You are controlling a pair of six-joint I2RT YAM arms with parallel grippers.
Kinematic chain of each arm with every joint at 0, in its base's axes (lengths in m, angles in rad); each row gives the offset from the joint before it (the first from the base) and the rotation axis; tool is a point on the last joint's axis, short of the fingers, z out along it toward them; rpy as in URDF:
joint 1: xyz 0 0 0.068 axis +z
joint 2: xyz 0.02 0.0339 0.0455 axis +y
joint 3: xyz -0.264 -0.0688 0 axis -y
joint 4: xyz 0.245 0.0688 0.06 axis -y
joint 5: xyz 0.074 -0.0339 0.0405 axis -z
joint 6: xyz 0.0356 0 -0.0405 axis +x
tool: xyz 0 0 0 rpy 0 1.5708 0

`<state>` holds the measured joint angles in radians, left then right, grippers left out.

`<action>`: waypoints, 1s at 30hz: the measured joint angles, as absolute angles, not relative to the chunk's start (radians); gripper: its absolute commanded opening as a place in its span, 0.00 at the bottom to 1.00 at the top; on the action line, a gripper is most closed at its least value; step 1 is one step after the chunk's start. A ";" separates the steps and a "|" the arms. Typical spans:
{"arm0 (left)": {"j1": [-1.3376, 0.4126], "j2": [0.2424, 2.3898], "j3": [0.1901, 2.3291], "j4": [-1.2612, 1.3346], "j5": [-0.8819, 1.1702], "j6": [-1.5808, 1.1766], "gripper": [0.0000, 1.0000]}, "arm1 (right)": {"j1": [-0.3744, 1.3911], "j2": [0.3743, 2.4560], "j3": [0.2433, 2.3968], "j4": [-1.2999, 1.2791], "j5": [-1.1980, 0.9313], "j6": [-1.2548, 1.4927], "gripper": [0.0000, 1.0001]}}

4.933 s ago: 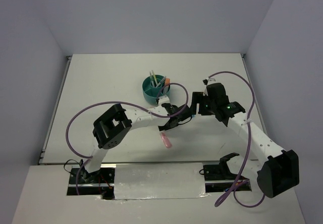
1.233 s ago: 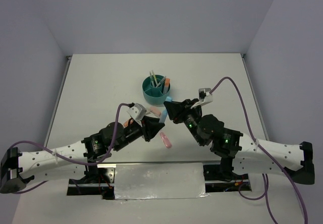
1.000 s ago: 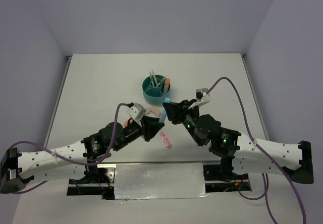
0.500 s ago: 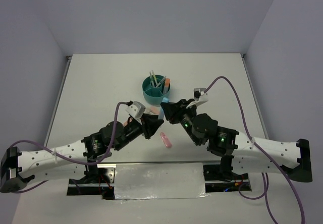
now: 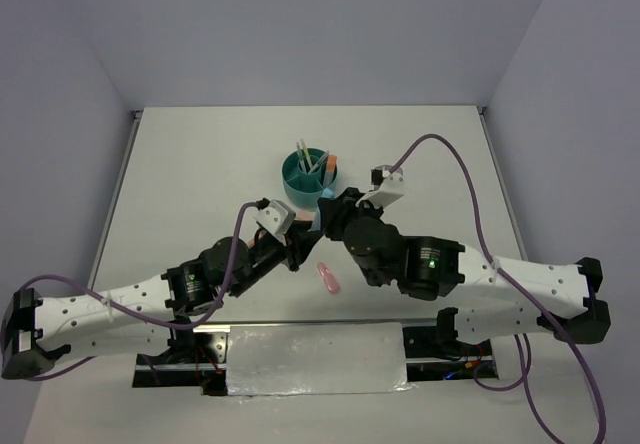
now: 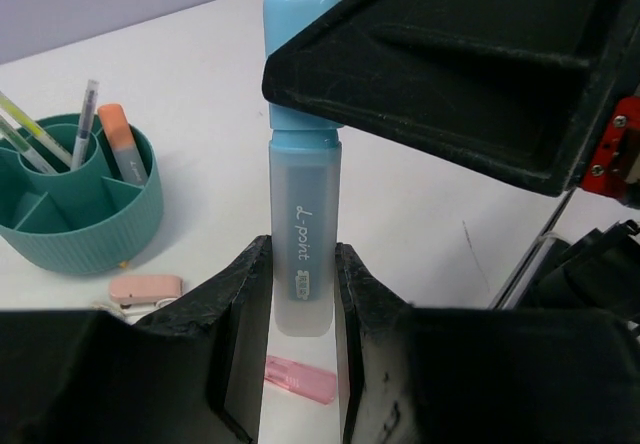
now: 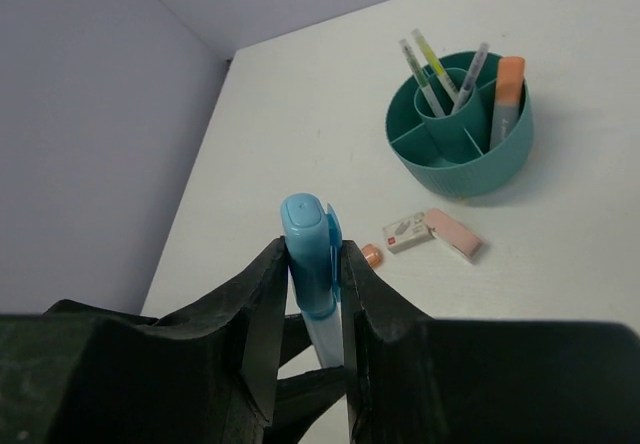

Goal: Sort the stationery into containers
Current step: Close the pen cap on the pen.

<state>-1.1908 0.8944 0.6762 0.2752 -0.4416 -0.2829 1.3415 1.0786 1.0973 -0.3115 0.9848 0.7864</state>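
Just in front of the teal organizer (image 5: 298,192), above the table (image 5: 200,164), a blue highlighter (image 6: 300,214) is held by both hands at once. The left hand (image 6: 300,299) is closed partway on the frosted barrel, one finger pressed against each side. The right hand (image 7: 312,289) is closed partway on the blue cap end, with the tip of the cap showing past its fingers. Neither end is seen resting on anything.

The highlighter is judged to be light and stiff: a hard plastic tube that does not bend or crush under a firm pinch. Its surface looks smooth and is likely to be slippery, so a squeeze across the broad middle of the barrel is preferred to one near either rounded end. The cap is judged to be the weak point. If the hands are drawn apart it may be pulled off, so the weight is better carried on the barrel.

An orange highlighter (image 7: 507,89) is seen standing upright in an outer compartment of the organizer, and thin pens (image 7: 430,74) are seen in the central cup. A like upright drop is expected to suit the blue one, provided its lower end is left free of the fingers.

A pink eraser (image 7: 452,234) and a long pink item (image 5: 328,277) are left lying on the table nearby.
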 measured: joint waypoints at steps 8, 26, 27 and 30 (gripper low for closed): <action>-1.196 0.945 0.677 0.276 -0.485 -0.183 0.00 | 1.375 1.203 1.254 -0.590 1.071 0.913 0.00; -1.192 0.883 0.648 0.245 -0.388 -0.160 0.00 | 1.397 1.006 0.914 -0.117 1.026 0.705 0.01; -1.192 0.878 0.648 0.250 -0.381 -0.160 0.00 | 1.398 0.988 0.892 -0.057 1.003 0.658 0.00; -1.192 0.860 0.648 0.266 -0.369 -0.161 0.00 | 1.398 0.953 0.850 0.033 0.966 0.583 0.00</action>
